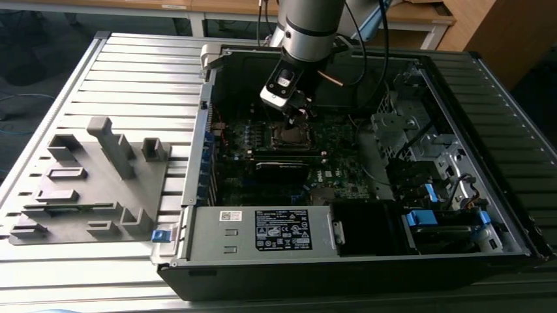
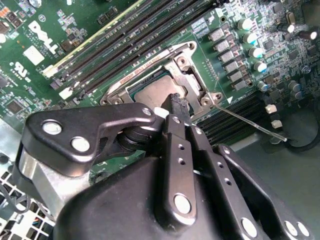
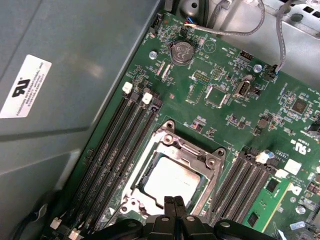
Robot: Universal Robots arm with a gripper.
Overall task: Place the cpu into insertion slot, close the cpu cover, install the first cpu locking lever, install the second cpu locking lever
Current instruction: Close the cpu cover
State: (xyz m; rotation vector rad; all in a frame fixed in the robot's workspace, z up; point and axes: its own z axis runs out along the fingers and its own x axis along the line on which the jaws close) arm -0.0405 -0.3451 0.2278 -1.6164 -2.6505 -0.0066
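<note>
Dull metal cpu (image 3: 172, 181), shiny metal cpu cover (image 3: 192, 150)

Access inventory, as I see it from my station:
- Case (image 1: 487, 72) open on top. I have a clear drop to the socket, where my gripper (image 1: 296, 116) hangs, jaws pressed together over the cpu (image 3: 172, 181).
- Memory slots (image 3: 117, 145): low rows close on both sides of the socket.
- Locking lever (image 2: 247, 121): sticks out past the cpu cover (image 3: 187, 150).
- Drive cage (image 1: 418, 140): crowds the exterior view's right.
- Power supply box (image 1: 261, 231): tall, walls the near side.
- Table (image 1: 139, 72): open, apart from the grey fixture (image 1: 96, 176).
</note>
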